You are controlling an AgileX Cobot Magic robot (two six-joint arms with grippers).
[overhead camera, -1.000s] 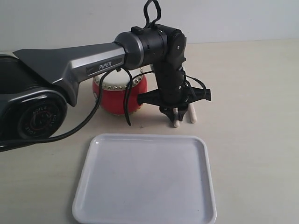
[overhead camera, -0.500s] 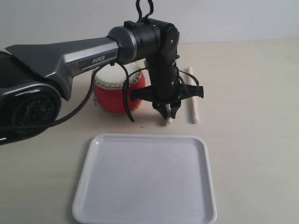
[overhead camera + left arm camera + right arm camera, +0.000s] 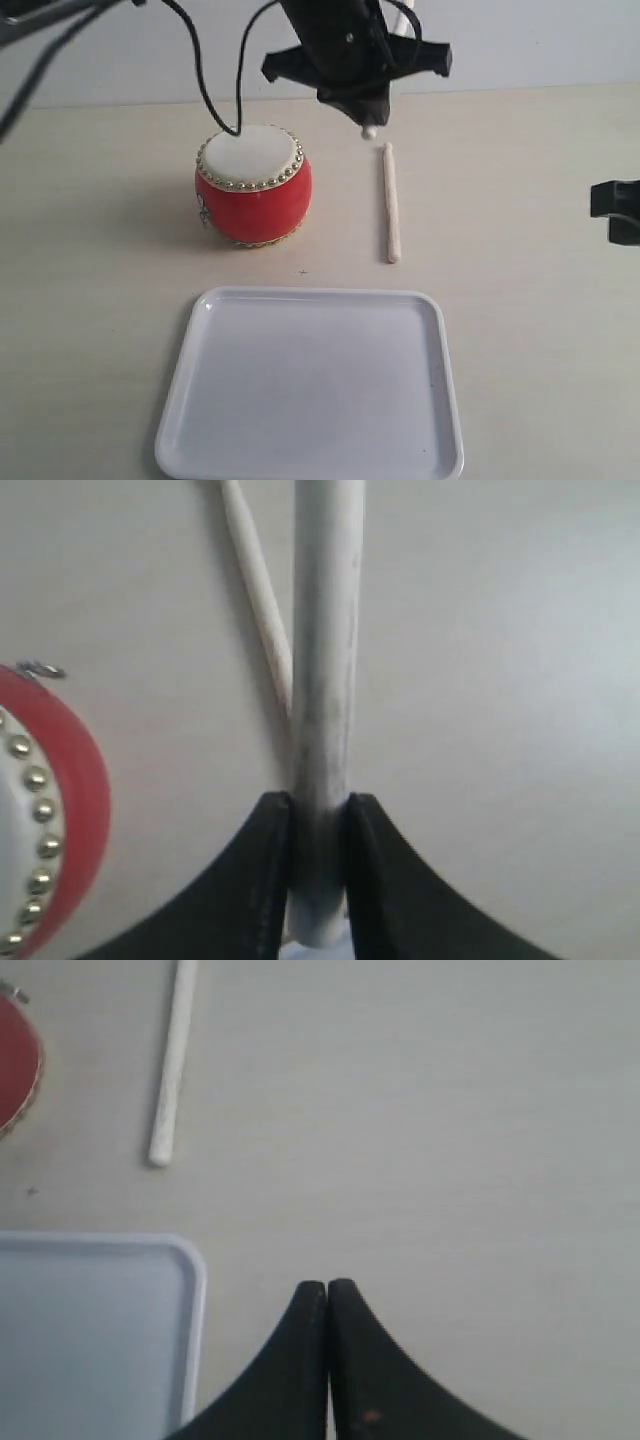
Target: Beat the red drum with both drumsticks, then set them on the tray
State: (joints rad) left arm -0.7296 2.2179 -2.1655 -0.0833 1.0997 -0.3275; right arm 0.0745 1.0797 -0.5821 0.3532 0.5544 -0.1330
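A thin pale wooden drumstick (image 3: 325,680) is clamped tightly by the left gripper (image 3: 320,815), raised beside the glossy red studded drum (image 3: 253,195). The second drumstick (image 3: 392,205) is laid flat just beside that drum. The right gripper (image 3: 327,1295) is pressed closed, empty.

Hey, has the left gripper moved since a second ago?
Yes. The left gripper rose in the exterior view, from level with the base of the red drum to above its top, shut on a drumstick.
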